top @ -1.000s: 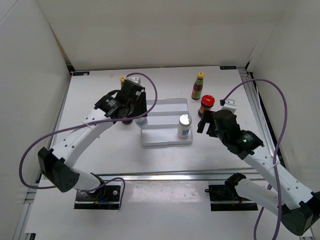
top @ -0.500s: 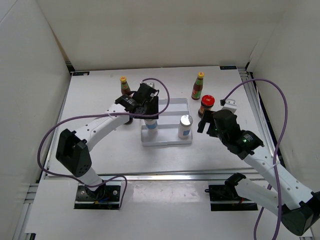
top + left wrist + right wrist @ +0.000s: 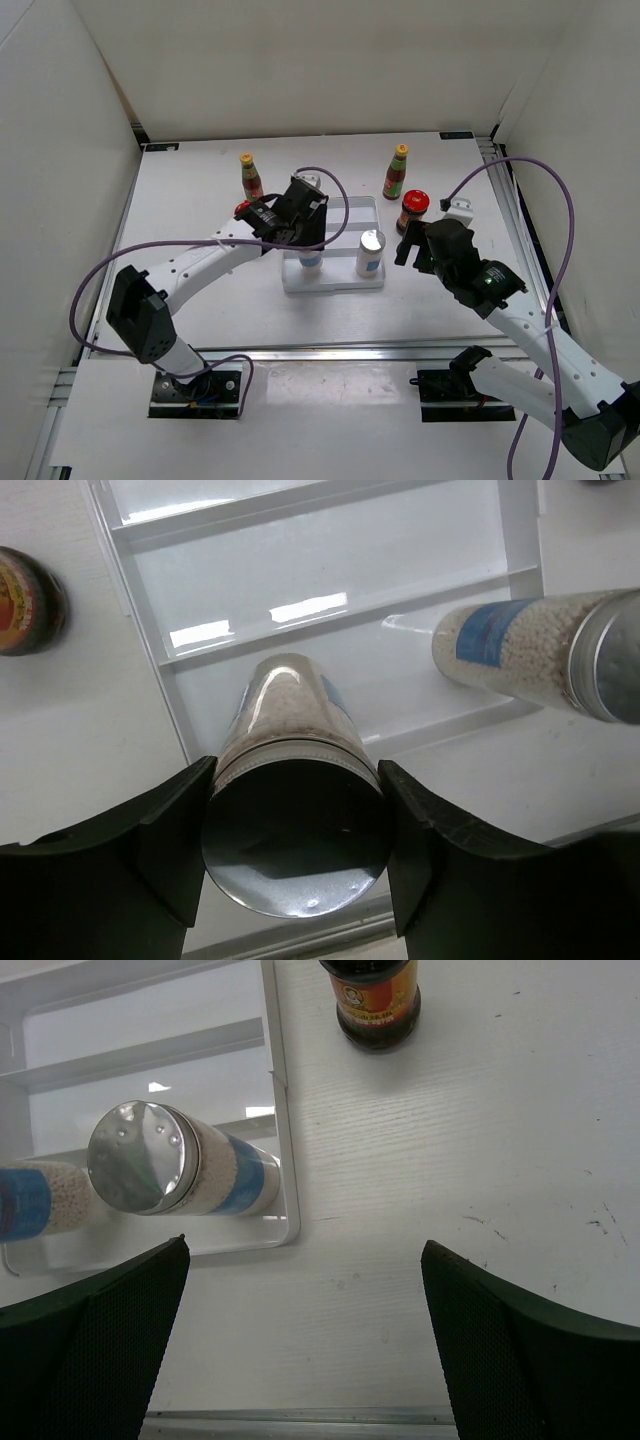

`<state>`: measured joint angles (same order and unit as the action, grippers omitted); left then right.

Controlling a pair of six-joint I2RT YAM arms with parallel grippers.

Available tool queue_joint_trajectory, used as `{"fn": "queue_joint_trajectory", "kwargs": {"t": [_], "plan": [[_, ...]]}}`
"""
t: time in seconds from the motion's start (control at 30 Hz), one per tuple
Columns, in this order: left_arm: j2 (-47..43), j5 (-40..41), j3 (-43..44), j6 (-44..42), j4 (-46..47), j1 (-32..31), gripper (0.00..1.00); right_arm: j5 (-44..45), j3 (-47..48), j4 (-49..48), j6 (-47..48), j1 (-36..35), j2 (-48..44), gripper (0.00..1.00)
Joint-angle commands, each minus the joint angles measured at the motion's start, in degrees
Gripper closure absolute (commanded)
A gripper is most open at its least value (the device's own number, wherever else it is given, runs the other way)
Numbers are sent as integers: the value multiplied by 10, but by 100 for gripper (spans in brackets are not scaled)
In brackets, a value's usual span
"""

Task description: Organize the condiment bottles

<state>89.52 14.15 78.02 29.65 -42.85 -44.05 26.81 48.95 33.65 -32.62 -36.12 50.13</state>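
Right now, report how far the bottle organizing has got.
Done: one shaker stands on the tray. In hand: the left gripper clamps the second shaker over the tray's front. Left: both sauce bottles and both jars sit off the tray; the right gripper is open, empty.

White table (image 3: 190, 190): ridged tray (image 3: 350, 212), left sauce bottle (image 3: 250, 177), right sauce bottle (image 3: 396, 172), left red-lidded jar (image 3: 243, 209), right red-lidded jar (image 3: 413, 210).

three kinds are standing in pairs, six in all: two slim red-sauce bottles (image 3: 251, 177) (image 3: 397, 172) with yellow caps, two squat dark red-lidded jars (image 3: 243, 209) (image 3: 413, 211), and two white silver-topped shakers (image 3: 370, 252) (image 3: 311, 260). one flat white ridged tray (image 3: 345, 215) is lying on the table (image 3: 180, 200), and two arms (image 3: 190, 265) (image 3: 520, 320) are hanging over it.
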Motion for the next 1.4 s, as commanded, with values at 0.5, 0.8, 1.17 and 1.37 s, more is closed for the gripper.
{"fn": "queue_joint_trajectory", "kwargs": {"t": [0.5,0.8,1.17,1.37], "plan": [[-44,40,-52,22,-8,-5,50,16,0,-10,-10,-2,0,0],[-33,45,-52,22,-8,-5,20,16,0,-10,-10,-2,0,0],[-55,72,-25,-13,-14,-5,0,21,0,-5,-10,-2,0,0],[-131,121,15,-74,-14,-5,0,34,13,10,-16,-2,0,0]]}}
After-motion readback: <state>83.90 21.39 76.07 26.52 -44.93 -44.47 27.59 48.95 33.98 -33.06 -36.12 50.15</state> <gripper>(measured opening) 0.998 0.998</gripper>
